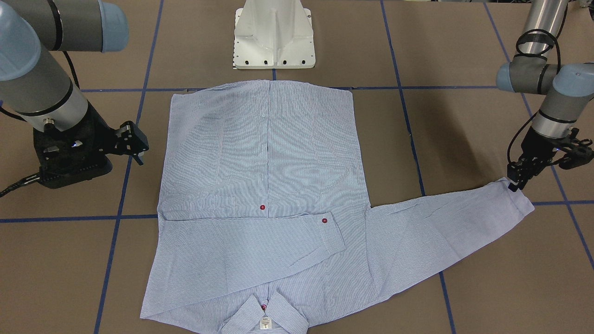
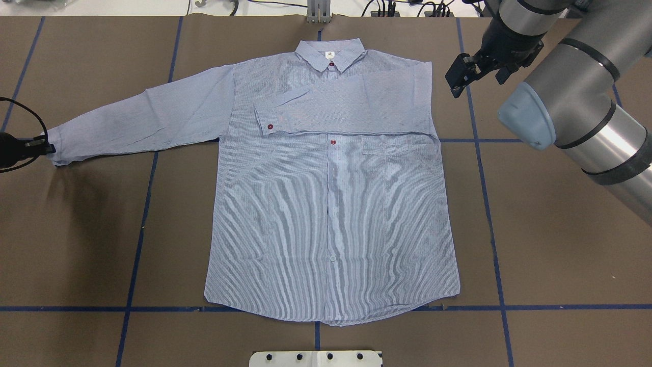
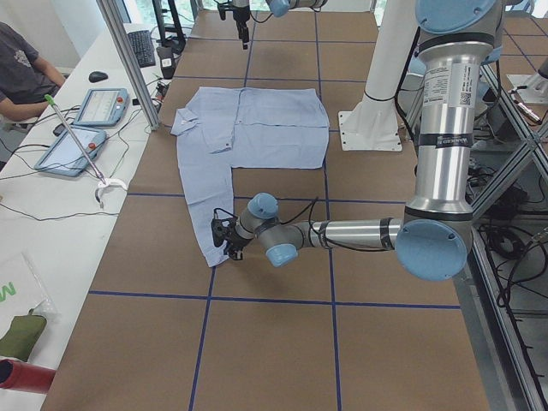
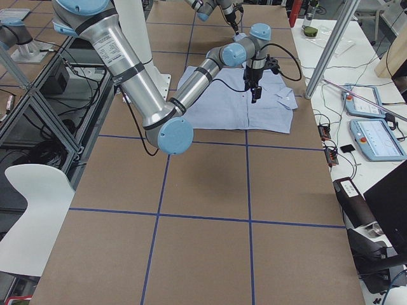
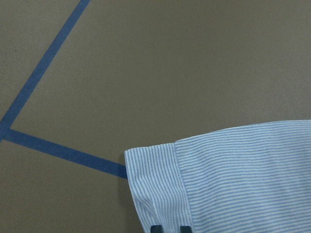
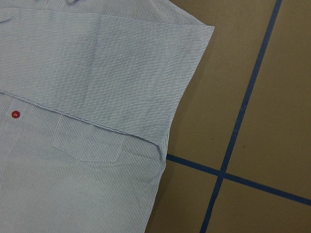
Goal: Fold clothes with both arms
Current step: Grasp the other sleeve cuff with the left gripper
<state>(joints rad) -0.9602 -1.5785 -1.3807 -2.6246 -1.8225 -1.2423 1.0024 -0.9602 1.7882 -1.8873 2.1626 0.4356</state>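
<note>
The light-blue striped shirt [image 1: 269,153] [image 2: 331,204] lies flat, front up, with its collar [image 2: 331,53] on the table's far side from the robot. One sleeve is folded across the chest, its cuff [image 2: 267,122] showing a red button. The other sleeve [image 2: 142,120] stretches out straight to the robot's left. My left gripper [image 1: 514,184] [image 2: 38,148] is low at that sleeve's cuff [image 5: 155,189], its fingertips [image 5: 156,228] close together on the cuff's edge. Beside the folded shoulder hangs my right gripper [image 2: 476,76] [image 1: 116,148], open and holding nothing; its wrist view shows the pocket [image 6: 87,148].
The brown table [image 2: 560,229] carries blue tape lines. The white pedestal base [image 1: 274,37] stands just past the shirt's hem. In the exterior left view a side bench with tablets [image 3: 94,107] and a seated person [image 3: 21,68] runs along the collar side.
</note>
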